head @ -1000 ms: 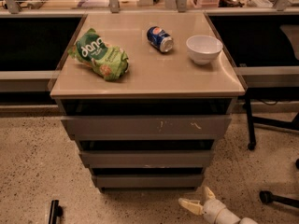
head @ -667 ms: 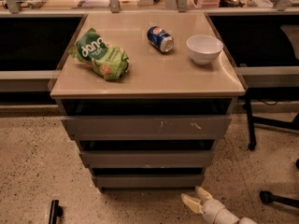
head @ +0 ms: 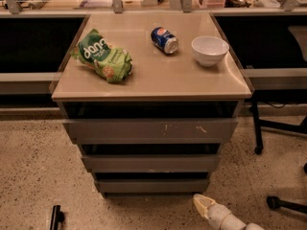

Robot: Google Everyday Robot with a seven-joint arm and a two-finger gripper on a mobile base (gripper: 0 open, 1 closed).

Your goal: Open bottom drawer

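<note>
A: Bottom drawer [head: 152, 185]?
B: Just up-left of gripper [head: 201, 204]. Lowest of 3 fronts, faces cam, long axis L-R.
A: Gripper?
B: Low by floor, tip aimed up-left twd drawer's R end, not touching. Open/closed: nearly closed. Chip bag [head: 102, 56], can [head: 164, 40], bowl [head: 209, 50] well above, on cabinet top

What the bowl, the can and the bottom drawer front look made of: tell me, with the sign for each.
Bowl: probably glazed ceramic or plastic, since it is plain glossy white.
Can: likely aluminium, printed blue with a pale metallic end.
Bottom drawer: seemingly painted metal or laminate, flat matte grey and unmarked.
The gripper, pale and plastic-looking, sits low by the floor, just off that drawer's right end.
</note>
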